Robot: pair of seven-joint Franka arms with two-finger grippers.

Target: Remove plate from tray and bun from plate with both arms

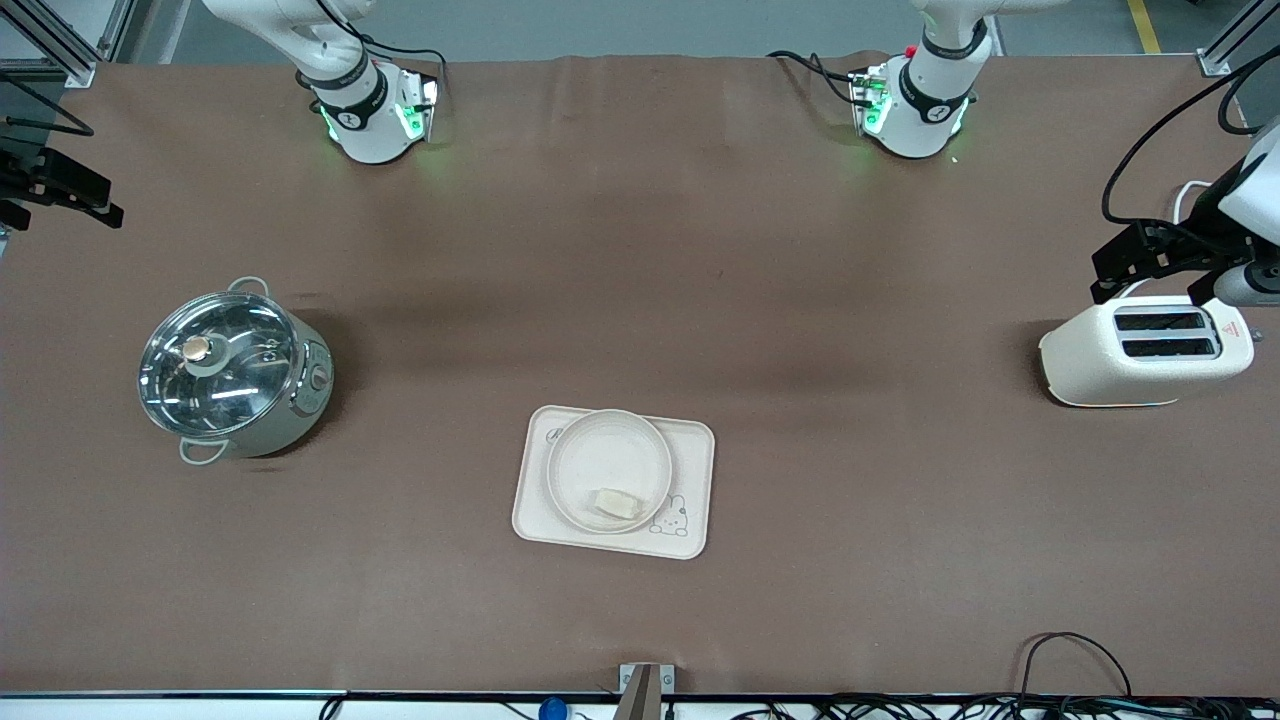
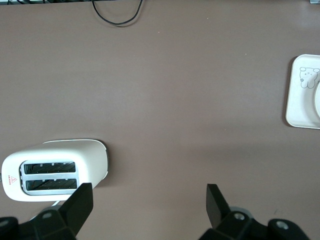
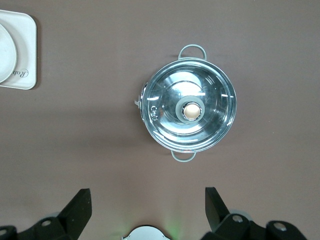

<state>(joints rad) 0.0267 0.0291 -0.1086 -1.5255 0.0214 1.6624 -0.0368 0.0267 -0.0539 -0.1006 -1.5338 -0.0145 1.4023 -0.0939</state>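
The round cream plate lies on the rectangular rabbit tray near the front camera, mid-table. The bun lies in the plate, on the part nearest the camera. My left gripper is open and empty, up over the toaster at the left arm's end; in the left wrist view its fingers stand wide apart, with a corner of the tray far off. My right gripper is open and empty, raised at the right arm's end, with the tray's corner and the plate's edge showing.
A white two-slot toaster stands at the left arm's end, also in the left wrist view. A steel pot with a glass lid stands at the right arm's end, also in the right wrist view. Cables lie along the table's edge nearest the camera.
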